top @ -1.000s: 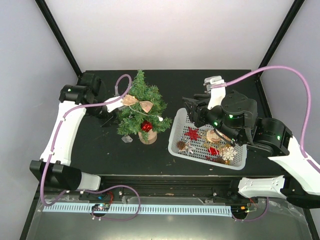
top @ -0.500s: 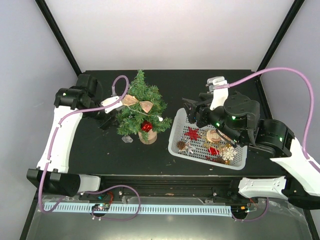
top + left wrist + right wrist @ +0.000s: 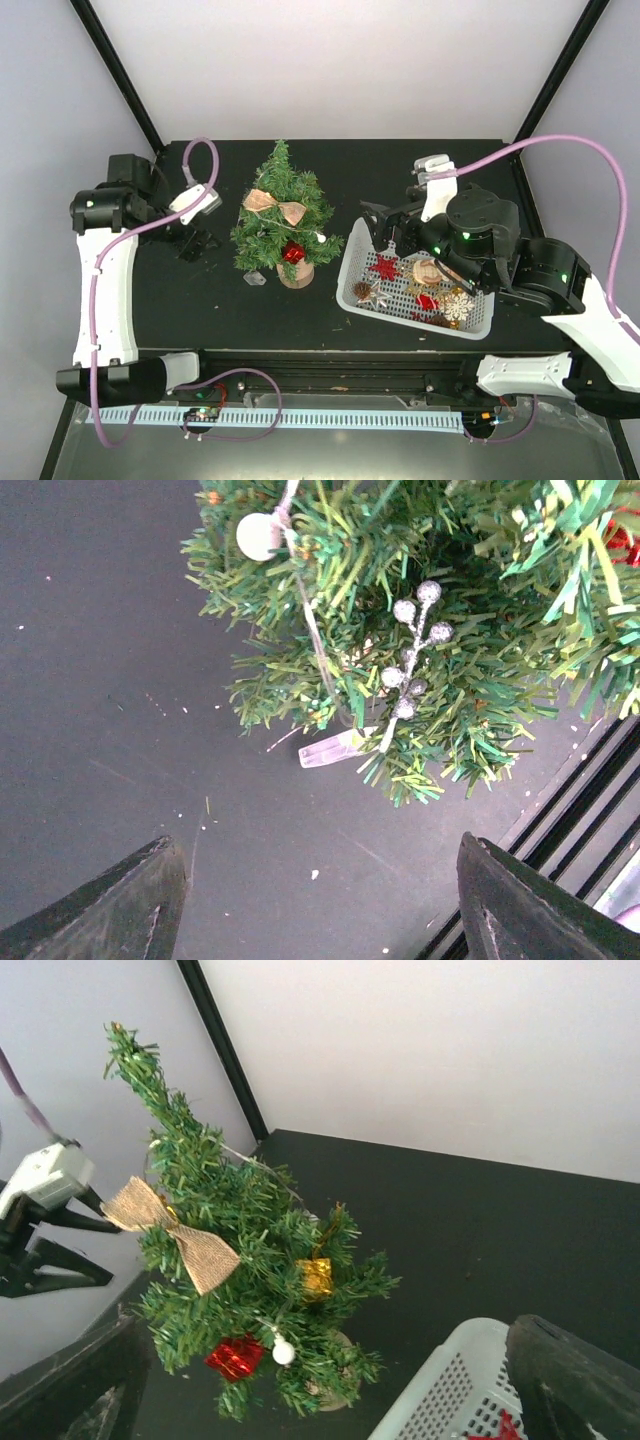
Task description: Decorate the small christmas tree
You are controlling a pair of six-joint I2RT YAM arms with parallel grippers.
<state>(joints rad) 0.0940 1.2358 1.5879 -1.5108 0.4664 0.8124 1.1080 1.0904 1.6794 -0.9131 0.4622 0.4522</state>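
A black counter (image 3: 400, 170) carries a white perforated basket (image 3: 352, 262) at right and the small christmas tree (image 3: 285, 225) left of centre, upright on its round wooden stump (image 3: 295, 275), between the basket and the left arm. The right gripper (image 3: 320, 1390) hangs over the basket's far left corner, jaws spread wide and holding nothing. The left gripper (image 3: 320, 910) hovers just left of the tree, high over the counter, its jaws also wide apart and empty. On the branches hang a burlap bow (image 3: 175, 1235), a red gift box (image 3: 232, 1357), a gold gift box (image 3: 316, 1277), a silver berry sprig (image 3: 412, 650) and a white ball (image 3: 284, 1352). In the basket lie a red star (image 3: 385, 267), a white snowflake (image 3: 458, 307) and a pine cone (image 3: 363, 290). A small clear piece (image 3: 335, 748) lies on the counter at the tree's foot.
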